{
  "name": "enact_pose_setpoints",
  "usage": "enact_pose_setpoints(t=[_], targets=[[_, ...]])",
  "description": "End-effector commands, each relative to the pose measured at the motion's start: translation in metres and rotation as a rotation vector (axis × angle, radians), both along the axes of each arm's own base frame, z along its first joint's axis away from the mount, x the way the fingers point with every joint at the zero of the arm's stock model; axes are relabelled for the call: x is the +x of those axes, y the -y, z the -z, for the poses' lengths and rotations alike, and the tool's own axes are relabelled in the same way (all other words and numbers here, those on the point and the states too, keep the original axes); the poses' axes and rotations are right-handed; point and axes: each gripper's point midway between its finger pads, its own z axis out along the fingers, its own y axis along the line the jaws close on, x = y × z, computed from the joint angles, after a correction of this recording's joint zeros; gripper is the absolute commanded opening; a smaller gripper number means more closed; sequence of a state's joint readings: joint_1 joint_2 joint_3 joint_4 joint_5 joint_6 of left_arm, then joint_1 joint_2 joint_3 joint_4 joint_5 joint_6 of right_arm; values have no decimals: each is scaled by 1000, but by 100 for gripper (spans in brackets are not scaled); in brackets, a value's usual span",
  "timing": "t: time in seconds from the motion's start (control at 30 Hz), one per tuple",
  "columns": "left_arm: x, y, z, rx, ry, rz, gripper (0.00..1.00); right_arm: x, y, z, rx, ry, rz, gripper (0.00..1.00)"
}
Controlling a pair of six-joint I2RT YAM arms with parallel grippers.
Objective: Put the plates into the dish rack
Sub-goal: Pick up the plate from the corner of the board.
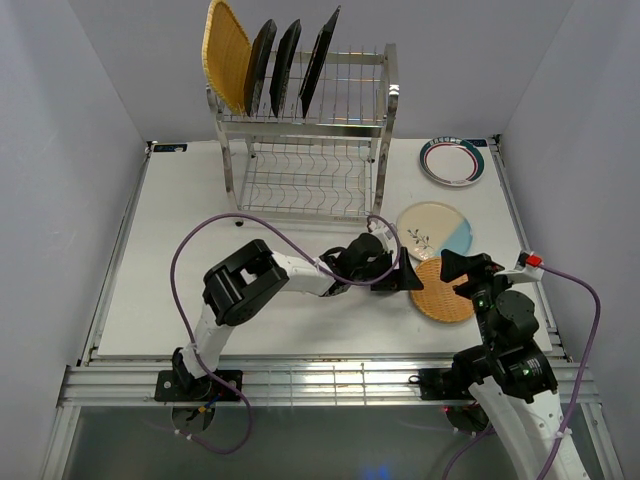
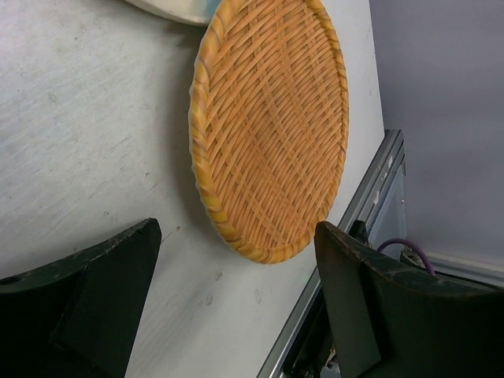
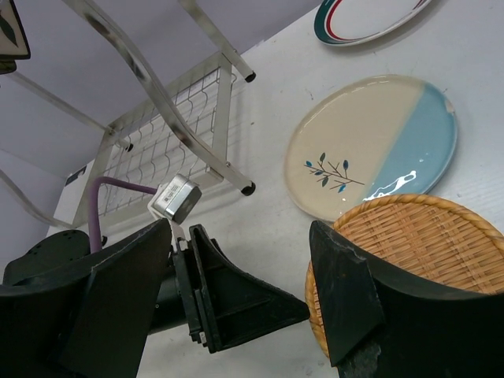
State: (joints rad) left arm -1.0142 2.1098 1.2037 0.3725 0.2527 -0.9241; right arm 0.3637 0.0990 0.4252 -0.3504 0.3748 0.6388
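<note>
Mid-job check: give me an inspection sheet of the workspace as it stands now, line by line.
Surface: white table, lightly scuffed.
Job's things: dish rack holds four plates on edge on its top tier: one woven plate and three dark plates. The lower tier is empty. Lying on the table are a teal-rimmed plate, a cream-blue plate and a second woven plate.
Clutter: nothing seen.
Grippers: left hand open, facing the second woven plate; right hand open, holding nothing.
Cables: purple cable loops over the left arm; second cable hangs off the right arm.
Surroundings: pale walls; metal rail along the near edge.
</note>
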Motion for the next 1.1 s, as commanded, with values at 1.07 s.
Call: enact_pose_setpoints(t=[1.07], targets=[[-15,14,53,51,-340,-81,57,-15,8,-36,48,106,14,77]])
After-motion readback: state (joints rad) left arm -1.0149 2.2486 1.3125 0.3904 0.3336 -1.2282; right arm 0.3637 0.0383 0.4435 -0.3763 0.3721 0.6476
